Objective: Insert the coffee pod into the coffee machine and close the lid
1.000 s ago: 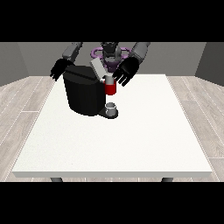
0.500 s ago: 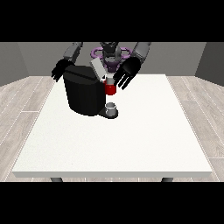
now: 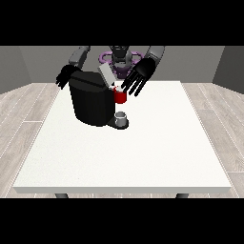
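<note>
**Pod Loading: Lid Raised**

White tabletop (image 3: 143, 152) carrying the black coffee machine (image 3: 90, 102) toward the back, a little left of centre. Lid (image 3: 106, 75) tilted up, open, above the red brew head (image 3: 120, 96). Small grey cup (image 3: 121, 117) standing on the drip base below the red part. Robot hand at the view's right (image 3: 139, 76) held just above and beside the red part, fingers spread and straight, pointing down. Robot hand at the view's left (image 3: 64, 76) behind the machine's upper rear corner, partly hidden; finger position: cannot tell. Coffee pod not distinguishable; location cannot be told.
</note>
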